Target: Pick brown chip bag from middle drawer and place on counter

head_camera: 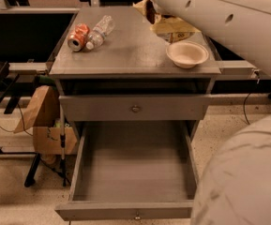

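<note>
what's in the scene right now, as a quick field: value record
bag: held above counter, back right, partly under arm
middle drawer: open, nothing seen inside
upper drawer: shut
bowl: on counter, front right
can, bottle: lying on counter, left
end effector: not in view; arm ends over bag
</note>
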